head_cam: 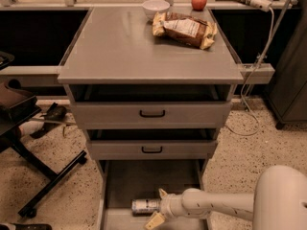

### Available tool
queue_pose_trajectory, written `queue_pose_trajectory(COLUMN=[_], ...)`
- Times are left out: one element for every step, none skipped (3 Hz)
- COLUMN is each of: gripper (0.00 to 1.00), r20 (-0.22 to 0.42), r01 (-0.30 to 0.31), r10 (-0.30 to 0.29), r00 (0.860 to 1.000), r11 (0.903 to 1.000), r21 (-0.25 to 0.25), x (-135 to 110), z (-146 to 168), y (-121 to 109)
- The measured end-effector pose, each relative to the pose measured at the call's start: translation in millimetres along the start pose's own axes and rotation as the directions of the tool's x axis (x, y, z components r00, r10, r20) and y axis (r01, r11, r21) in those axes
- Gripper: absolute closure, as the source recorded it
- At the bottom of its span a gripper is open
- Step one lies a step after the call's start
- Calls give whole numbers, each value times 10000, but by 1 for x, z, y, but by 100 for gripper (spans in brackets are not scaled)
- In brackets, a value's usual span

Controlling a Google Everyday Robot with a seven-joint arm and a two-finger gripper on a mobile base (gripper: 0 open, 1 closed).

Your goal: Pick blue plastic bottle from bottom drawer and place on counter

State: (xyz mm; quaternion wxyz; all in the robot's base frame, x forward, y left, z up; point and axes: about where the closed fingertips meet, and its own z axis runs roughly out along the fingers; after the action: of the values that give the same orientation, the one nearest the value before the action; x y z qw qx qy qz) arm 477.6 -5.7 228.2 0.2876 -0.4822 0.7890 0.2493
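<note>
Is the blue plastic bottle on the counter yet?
No, the blue plastic bottle lies in the bottom drawer, with the end effector beside it.

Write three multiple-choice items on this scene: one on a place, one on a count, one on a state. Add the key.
1. Where is the bottle?
A. on the counter
B. in the bottom drawer
C. on the floor

2. How many drawers show black handles?
A. one
B. two
C. four

3. The gripper is:
A. open, at the bottle
B. shut, above the counter
C. out of view

Key:
1 B, it lies on its side on the drawer's floor.
2 B, each of the two upper drawers has one.
3 A, its fingers are spread at the bottle's end, inside the bottom drawer.
</note>
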Motion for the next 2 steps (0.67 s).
queue_pose_trajectory(gripper=[0, 0], r20=[169, 477], r01=[62, 184], r10=[-59, -159], r00=[9998, 9987], r11=[9998, 9984], r21=[-196, -542], x=[-3, -8], z=[19, 49], y=[-3, -7])
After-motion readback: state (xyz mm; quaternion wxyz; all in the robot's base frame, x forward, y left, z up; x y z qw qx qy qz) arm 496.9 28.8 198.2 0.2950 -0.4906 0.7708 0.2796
